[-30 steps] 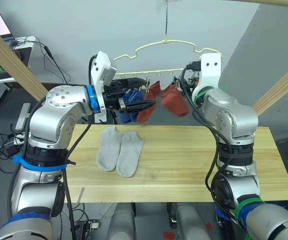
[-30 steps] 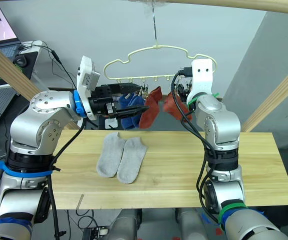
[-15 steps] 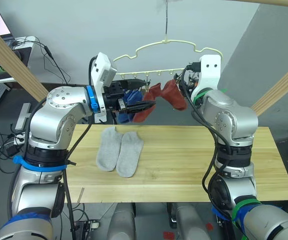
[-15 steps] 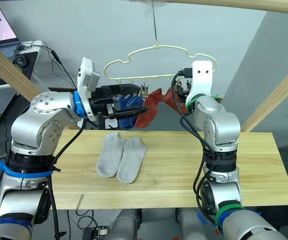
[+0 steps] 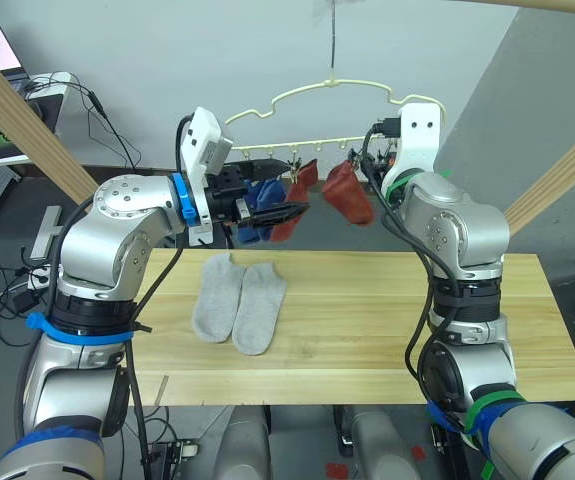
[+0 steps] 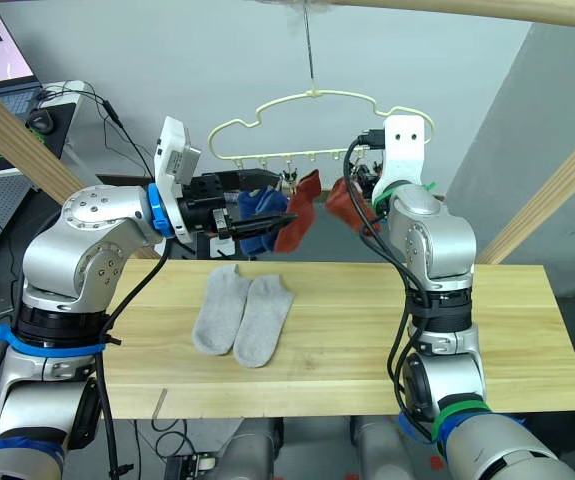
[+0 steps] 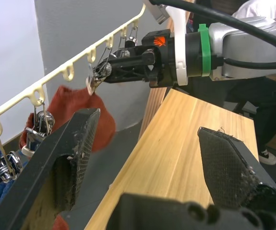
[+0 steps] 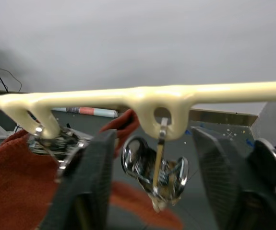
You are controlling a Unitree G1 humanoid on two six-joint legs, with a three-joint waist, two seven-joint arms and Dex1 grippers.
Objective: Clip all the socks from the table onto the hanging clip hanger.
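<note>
While two grey socks (image 5: 238, 301) lie side by side, touching, on the left half of the table (image 5: 387, 330), nearer its far edge than its near one, the cream hanger (image 5: 333, 112) hangs by its hook above that far edge. Four socks are on the hanger's lower bar: two blue socks (image 5: 257, 205) towards its left end, a red sock (image 5: 292, 197) next to them, and a second red sock (image 5: 347, 193) further right.

The left gripper (image 5: 289, 211) is raised beside the hanger, level with the hanging socks, its tip just in front of the first red sock. In the left wrist view its two black fingers (image 7: 73, 158) stand spread wide with nothing between them; beyond them are the bar's loops, the metal clips (image 7: 37, 125) and a red sock hanging from one of them.

The right gripper (image 7: 99, 74) is up at the right part of the bar, by the second red sock. The left wrist view shows its narrow tip at a clip near the bar, but whether the fingers are pressing that clip cannot be told. In the right wrist view the right fingers (image 8: 87, 182) stand apart on either side of a bare clip (image 8: 158, 170) dangling from a loop of the bar, with red fabric clipped at the neighbouring loop.
</note>
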